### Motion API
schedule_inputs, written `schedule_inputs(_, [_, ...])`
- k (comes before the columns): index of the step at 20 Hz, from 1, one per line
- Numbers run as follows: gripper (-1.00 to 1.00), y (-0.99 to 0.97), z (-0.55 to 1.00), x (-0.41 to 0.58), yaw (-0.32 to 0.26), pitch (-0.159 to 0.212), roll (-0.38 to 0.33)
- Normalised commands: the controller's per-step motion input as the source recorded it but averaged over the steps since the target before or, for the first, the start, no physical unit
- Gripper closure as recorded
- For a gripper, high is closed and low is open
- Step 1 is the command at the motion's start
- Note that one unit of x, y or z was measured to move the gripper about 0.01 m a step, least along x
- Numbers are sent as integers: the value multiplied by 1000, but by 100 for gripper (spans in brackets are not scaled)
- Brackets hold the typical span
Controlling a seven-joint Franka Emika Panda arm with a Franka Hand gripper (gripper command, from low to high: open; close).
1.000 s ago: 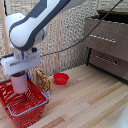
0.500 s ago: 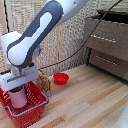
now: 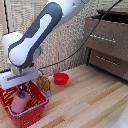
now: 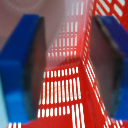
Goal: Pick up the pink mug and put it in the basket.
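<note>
In the exterior view, the white boxy gripper [image 3: 21,90] on its thick white and grey arm hangs over the bright red plastic mesh basket [image 3: 36,109]. The small pale pink cylindrical mug [image 3: 19,103] sits inside the basket, just below the blue-tipped fingers [image 3: 23,90]. A low red bowl [image 3: 61,78] lies on the wooden floor nearby.

In the wrist view, the blue fingers [image 4: 21,55] stand apart, the blurred pink mug [image 4: 40,22] beside one; whether they grip it, I cannot tell. Red mesh fills the gap.
</note>
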Motion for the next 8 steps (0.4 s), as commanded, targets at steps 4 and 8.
schedule_inputs(4, [-100, -195, 556, 96, 3, 5, 16])
schedule_inputs(8, [-100, -183, 741, 98, -18, 52, 27])
